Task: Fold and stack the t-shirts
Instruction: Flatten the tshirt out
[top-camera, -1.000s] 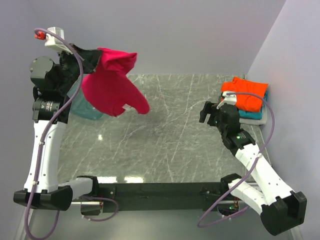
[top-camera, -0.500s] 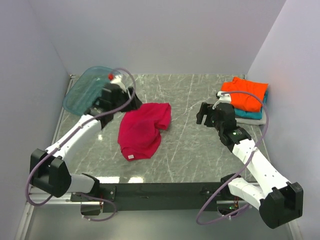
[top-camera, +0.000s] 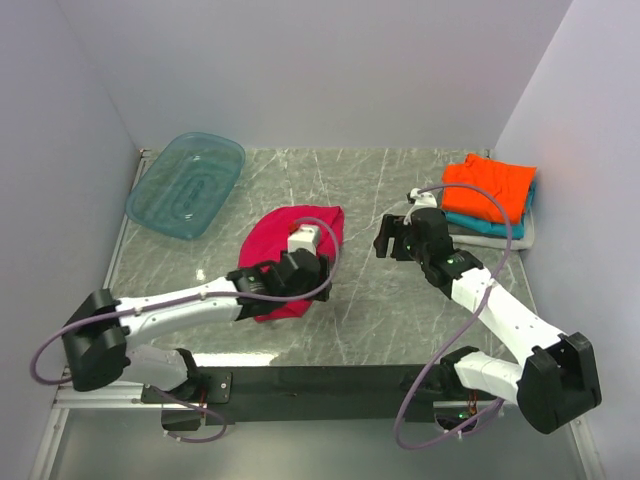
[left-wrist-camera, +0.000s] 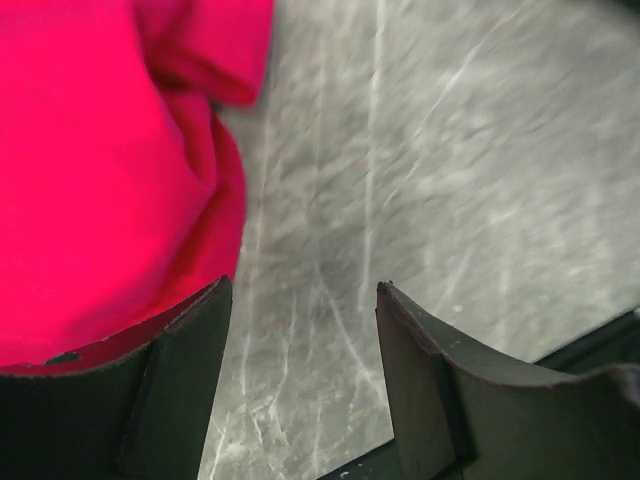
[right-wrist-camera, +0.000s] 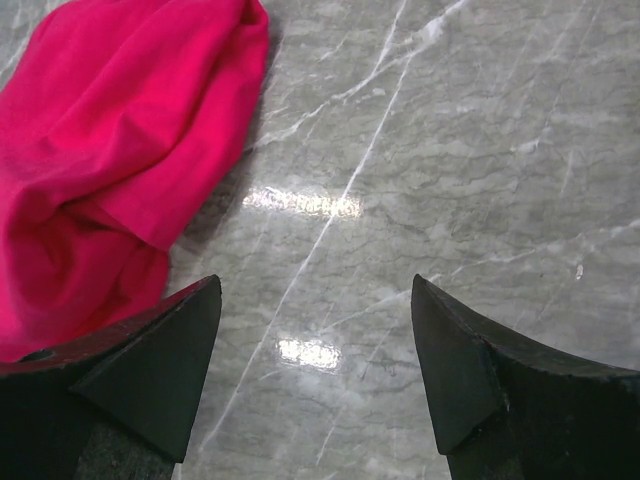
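Left fingers (left-wrist-camera: 300, 295) lowered beside 1 crimson t-shirt (top-camera: 300, 225); 3 t-shirts (top-camera: 490, 195) stacked.

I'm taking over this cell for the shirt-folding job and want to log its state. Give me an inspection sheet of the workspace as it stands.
Surface: grey marble table top, a few glare spots.
Job's things: crimson shirt crumpled mid-table, unfolded; orange shirt folded on top of the teal shirt and grey-white shirt, far right corner.
Clutter: teal plastic tub, far left corner, nothing seen inside.
Grippers: left gripper open at the crimson shirt's edge, nothing between the jaws; right gripper open over bare table beside that shirt.
Cables: purple cables loop off both arms; the right one arcs past the folded shirts.
Surroundings: plain pale walls on three sides; black rail at the near edge.
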